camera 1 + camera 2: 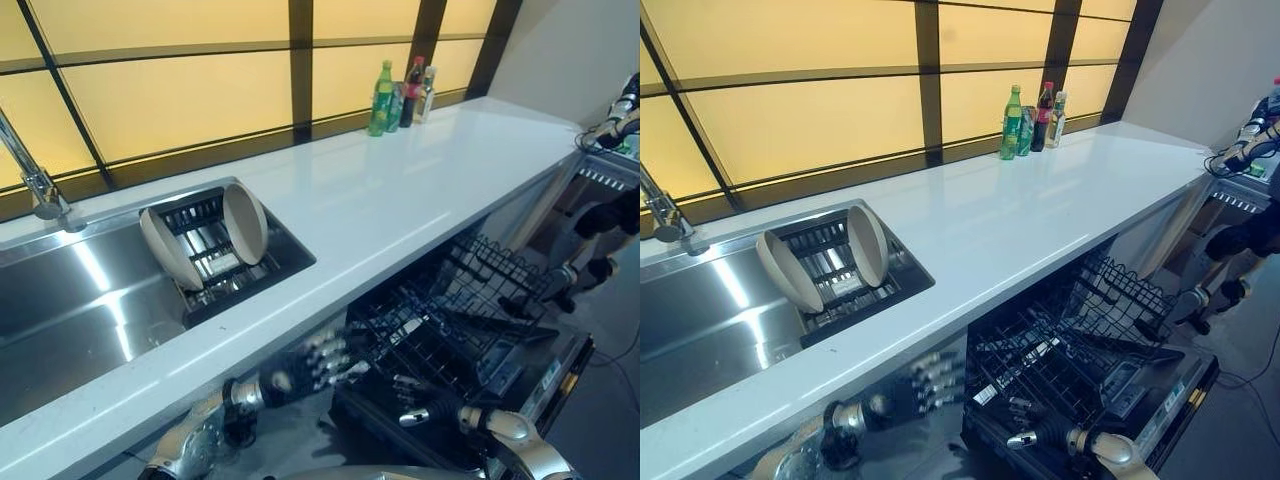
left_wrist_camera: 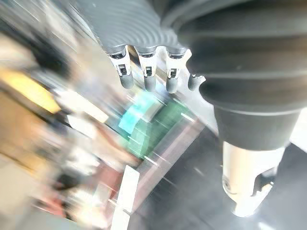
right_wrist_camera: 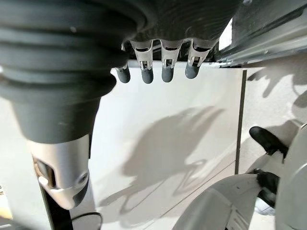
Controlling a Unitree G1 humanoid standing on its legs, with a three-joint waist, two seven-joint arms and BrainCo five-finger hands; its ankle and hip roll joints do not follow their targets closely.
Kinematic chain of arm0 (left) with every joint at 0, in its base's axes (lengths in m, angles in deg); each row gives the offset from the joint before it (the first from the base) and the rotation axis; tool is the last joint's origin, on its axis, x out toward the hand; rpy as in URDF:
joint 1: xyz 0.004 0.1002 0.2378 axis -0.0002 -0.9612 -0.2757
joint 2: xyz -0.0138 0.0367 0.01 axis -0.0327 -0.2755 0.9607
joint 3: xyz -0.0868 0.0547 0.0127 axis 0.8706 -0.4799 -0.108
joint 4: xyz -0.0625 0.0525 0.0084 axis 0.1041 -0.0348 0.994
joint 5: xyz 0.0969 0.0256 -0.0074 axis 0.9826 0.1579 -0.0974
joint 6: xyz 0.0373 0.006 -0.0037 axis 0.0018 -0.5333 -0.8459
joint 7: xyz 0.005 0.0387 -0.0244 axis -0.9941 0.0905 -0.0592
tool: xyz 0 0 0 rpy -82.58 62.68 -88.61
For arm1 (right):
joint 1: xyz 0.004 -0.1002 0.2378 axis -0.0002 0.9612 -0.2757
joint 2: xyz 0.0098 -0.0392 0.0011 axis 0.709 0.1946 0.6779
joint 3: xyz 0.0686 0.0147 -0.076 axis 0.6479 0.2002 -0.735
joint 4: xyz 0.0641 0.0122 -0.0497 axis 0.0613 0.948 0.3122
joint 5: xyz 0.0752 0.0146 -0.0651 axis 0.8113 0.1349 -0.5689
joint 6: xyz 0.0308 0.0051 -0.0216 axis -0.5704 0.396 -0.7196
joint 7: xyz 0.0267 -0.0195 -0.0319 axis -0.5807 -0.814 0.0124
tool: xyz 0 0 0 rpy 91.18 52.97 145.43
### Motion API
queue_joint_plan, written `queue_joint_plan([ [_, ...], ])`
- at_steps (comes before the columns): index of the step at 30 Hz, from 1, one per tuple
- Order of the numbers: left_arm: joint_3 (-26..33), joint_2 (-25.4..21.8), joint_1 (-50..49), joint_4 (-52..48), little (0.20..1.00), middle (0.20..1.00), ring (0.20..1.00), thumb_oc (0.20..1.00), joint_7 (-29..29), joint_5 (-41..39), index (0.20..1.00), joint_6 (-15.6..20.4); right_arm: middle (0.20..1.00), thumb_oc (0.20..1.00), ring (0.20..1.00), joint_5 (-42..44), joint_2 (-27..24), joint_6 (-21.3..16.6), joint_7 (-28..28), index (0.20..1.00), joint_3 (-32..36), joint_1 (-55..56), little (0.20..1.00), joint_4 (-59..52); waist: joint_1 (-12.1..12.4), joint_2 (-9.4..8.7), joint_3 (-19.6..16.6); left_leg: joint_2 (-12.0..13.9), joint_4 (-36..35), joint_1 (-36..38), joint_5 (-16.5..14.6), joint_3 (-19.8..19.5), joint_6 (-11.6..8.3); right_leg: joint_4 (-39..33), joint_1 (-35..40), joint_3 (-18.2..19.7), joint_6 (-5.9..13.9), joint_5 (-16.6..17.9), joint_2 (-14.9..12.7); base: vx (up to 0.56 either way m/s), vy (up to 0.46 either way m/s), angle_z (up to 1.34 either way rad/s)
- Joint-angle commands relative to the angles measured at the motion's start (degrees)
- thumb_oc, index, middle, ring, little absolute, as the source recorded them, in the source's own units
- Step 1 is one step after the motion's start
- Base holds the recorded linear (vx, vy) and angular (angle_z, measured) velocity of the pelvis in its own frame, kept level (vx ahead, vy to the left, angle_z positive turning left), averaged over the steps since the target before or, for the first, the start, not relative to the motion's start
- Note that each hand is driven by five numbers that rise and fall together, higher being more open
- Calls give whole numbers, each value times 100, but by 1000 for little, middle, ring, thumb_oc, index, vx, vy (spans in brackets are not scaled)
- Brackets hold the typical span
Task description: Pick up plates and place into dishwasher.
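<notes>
Over in the sink's black rack (image 1: 215,262), two beige plates (image 1: 245,222) stand on edge, one at each end, leaning against the wires; neither is touched by anything. Below the white countertop (image 1: 400,200), the dishwasher (image 1: 540,375) is open with its lower basket (image 1: 455,320) pulled out, and I see no plates in it.

I judge the task to be at its start: reach-out not yet made, both plates awaiting pickup. My next move calls for raising a hand above the counter edge, carrying it over to the sink and closing on a plate's rim.

My left hand (image 1: 315,362) hangs below the counter lip beside the basket, fingers spread and straight, holding nothing. My right hand (image 1: 425,405) sits low in front of the basket, fingers relaxed and extended in its wrist view, likewise empty.

Bottles (image 1: 400,95) stand at the far end of the countertop, well apart from the work.
</notes>
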Motion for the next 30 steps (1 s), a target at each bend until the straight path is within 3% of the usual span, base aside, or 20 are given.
queue_joint_plan([
  [1, 58, 482, 968, -423, 1000, 1000, 1000, 1000, -170, -1633, 1000, -297, 1000, 1000, 1000, 36, 282, -158, -50, 1000, -96, -502, 1000, 185, 86, -105, 229, -238, 55, 257, -734, 171, 207, 63, 40, 241, 431, -226, -301, 19, -36, 4],
  [4, 155, 541, 1346, -999, 1000, 1000, 1000, 1000, -1051, -2188, 1000, 568, 1000, 1000, 1000, 38, 457, -145, 17, 1000, -281, -567, 1000, 301, 81, -135, 196, -247, 55, 245, -740, 118, 195, 46, 64, 251, 434, -251, -302, 0, -19, 3],
  [5, 235, 485, 1495, -1206, 1000, 1000, 1000, 1000, -1311, -1944, 1000, 1198, 1000, 1000, 1000, 32, 486, -150, 52, 1000, -330, -578, 1000, 310, 87, -134, 187, -247, 55, 231, -732, 101, 195, 45, 62, 247, 437, -263, -305, 0, 0, 0],
  [7, 517, 222, 1764, -1559, 1000, 1000, 1000, 1000, -2005, -1724, 1000, 2053, 1000, 1000, 1000, -96, 552, -255, 64, 1000, -359, -505, 1000, 357, 94, -116, 175, -247, 55, 215, -713, 78, 186, 45, 70, 224, 455, -276, -315, 0, 0, 0],
  [9, 928, -69, 2018, -1792, 1000, 1000, 1000, 1000, -2871, -848, 1000, 2980, 1000, 1000, 1000, -159, 577, -352, 101, 1000, -390, -382, 1000, 342, 104, -100, 154, -254, 55, 204, -696, 38, 175, 45, 87, 197, 467, -300, -325, -10, 7, 5],
  [11, 1256, -446, 2230, -1850, 1000, 1000, 1000, 1000, -3706, 125, 1000, 3533, 1000, 1000, 1000, -230, 597, -441, 112, 1000, -353, -272, 1000, 327, 113, -80, 129, -267, 55, 191, -677, -1, 163, 45, 101, 163, 481, -313, -327, -1, 10, 11],
  [12, 1476, -786, 2408, -1824, 1000, 1000, 1000, 1000, -4567, 1167, 1000, 3952, 1000, 1000, 1000, -226, 573, -475, 95, 1000, -338, -224, 1000, 293, 122, -64, 116, -265, 55, 193, -671, -6, 147, 45, 120, 125, 485, -331, -328, 5, 15, 12],
  [13, 1687, -1141, 2595, -1683, 1000, 1000, 1000, 1000, -5069, 1559, 1000, 3993, 1000, 1000, 1000, -230, 558, -518, 98, 1000, -329, -203, 1000, 302, 129, -40, 93, -278, 55, 177, -661, -22, 139, 45, 115, 104, 492, -338, -326, 7, 23, 8],
  [14, 1829, -1341, 2784, -1574, 1000, 1000, 1000, 1000, -5623, 2620, 1000, 3952, 1000, 1000, 1000, -221, 532, -504, 85, 1000, -349, -215, 1000, 279, 124, -16, 72, -277, 55, 164, -645, -18, 116, 45, 112, 93, 494, -345, -326, 0, 0, 0],
  [17, 1999, -2506, 3523, -888, 1000, 1000, 1000, 1000, -6608, 4126, 1000, 3498, 1000, 1000, 1000, -68, 401, -462, 38, 1000, -411, -316, 1000, 282, 130, 87, 13, -274, 55, 121, -601, 30, 87, 45, 93, 32, 495, -367, -318, 13, 40, 5],
  [19, 1845, -3361, 4053, -178, 1000, 1000, 1000, 1000, -6833, 4860, 1000, 3282, 1000, 1000, 1000, 22, 257, -447, 14, 1000, -490, -401, 1000, 244, 132, 159, -8, -275, 55, 93, -566, 77, 72, 45, 76, 9, 504, -365, -308, 0, 31, 5],
  [23, 984, -4794, 4950, 1225, 1000, 1000, 1000, 1000, -6739, 5580, 1000, 3457, 1000, 1000, 1000, 216, -65, -394, 57, 1000, -609, -457, 1000, -50, 133, 273, 25, -291, 55, 69, -533, 141, 77, 45, 53, -25, 532, -352, -303, 0, 0, 0],
  [27, 397, -5642, 5140, 1608, 1000, 1000, 1000, 1000, -6908, 6651, 1000, 3566, 1000, 1000, 1000, 259, -292, -396, 78, 1000, -578, -346, 1000, -362, 148, 318, 85, -307, 55, 67, -527, 146, 89, 45, 52, -48, 545, -347, -296, -19, 20, 7],
  [30, -117, -6142, 5242, 1855, 1000, 1000, 1000, 1000, -6951, 7427, 1000, 3417, 1000, 1000, 1000, 332, -502, -406, 40, 1000, -522, -264, 1000, -569, 133, 355, 126, -322, 55, 71, -520, 151, 89, 45, 51, -58, 570, -328, -304, -1, 29, 11],
])
